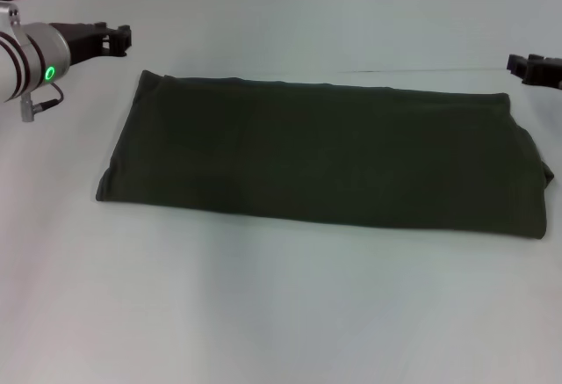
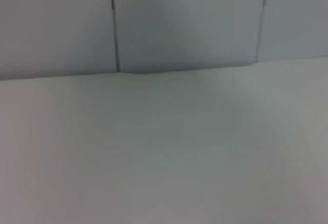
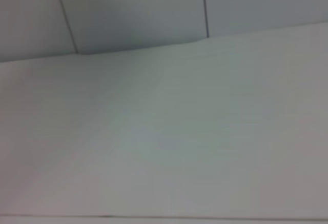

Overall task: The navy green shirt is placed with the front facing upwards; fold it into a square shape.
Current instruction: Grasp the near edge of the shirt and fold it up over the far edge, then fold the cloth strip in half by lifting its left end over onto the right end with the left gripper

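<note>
The shirt (image 1: 325, 160) lies flat on the table (image 1: 281, 314) as a long folded strip, left gripper (image 1: 118, 39) and right gripper (image 1: 527, 66) off beside its far corners - open or closed, I cannot tell - likely awaiting another fold.

1. Honestly it's mostly just the white table top (image 3: 169, 147), bare and flat, taking up most of the view.
2. Behind it there's a pale grey wall (image 3: 133, 8), meeting the table's far edge along a slanted line.
3. Two thin dark seams (image 3: 205, 8) run down the wall, so it looks split into panels.
4. There's a soft shadow on the wall near the middle panel.
5. No gripper fingers in view here.
</note>
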Robot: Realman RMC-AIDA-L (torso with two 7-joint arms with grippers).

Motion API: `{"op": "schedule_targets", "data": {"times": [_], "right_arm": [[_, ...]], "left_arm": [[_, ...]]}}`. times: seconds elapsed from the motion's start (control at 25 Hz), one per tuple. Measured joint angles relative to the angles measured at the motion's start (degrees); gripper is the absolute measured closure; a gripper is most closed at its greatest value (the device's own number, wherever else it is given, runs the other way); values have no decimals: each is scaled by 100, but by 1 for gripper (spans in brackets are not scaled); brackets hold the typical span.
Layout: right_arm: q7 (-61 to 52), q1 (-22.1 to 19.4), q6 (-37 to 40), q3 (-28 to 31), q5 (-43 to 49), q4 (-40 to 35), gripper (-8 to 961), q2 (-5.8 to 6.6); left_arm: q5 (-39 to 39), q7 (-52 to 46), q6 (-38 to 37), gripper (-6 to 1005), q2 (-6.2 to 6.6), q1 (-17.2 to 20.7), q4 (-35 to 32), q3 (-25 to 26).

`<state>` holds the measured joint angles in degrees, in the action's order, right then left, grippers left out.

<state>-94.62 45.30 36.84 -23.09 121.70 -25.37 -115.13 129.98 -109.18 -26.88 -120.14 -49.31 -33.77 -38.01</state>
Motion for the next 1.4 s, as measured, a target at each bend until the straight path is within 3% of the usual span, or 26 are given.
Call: {"op": "schedule_targets", "data": {"times": [0.2,0.32,0.52,0.64,0.8,0.92,1.16,1.4], "right_arm": [[-59,84,-136,-10,-27,-55,631,3],[-292,92,81,-10,-32,-67,539,95],[-855,-78,1027,-34,-5,-164,354,282],[-1327,-349,1895,-222,17,-462,213,366],[-1645,-775,2959,-311,-10,-962,133,370],[-1870,-1123,3598,-313,-6,-1255,93,371],[-2230,-1560,4325,-334,32,-1393,93,510],[-2420,-1771,4461,-339,32,-1398,93,557]], "left_arm": [[-111,-28,275,757,-33,30,-7,31],[-211,-143,187,615,-1,115,-47,45],[-221,-478,-689,416,23,423,-395,48],[-220,-645,-1785,311,10,714,-864,28],[-220,-737,-2917,309,-185,1154,-1565,22],[-224,-856,-3240,314,-360,1508,-2079,5],[-237,-1131,-3626,317,-351,1845,-2203,12],[-212,-1141,-3610,317,-350,2057,-2120,32]]}}
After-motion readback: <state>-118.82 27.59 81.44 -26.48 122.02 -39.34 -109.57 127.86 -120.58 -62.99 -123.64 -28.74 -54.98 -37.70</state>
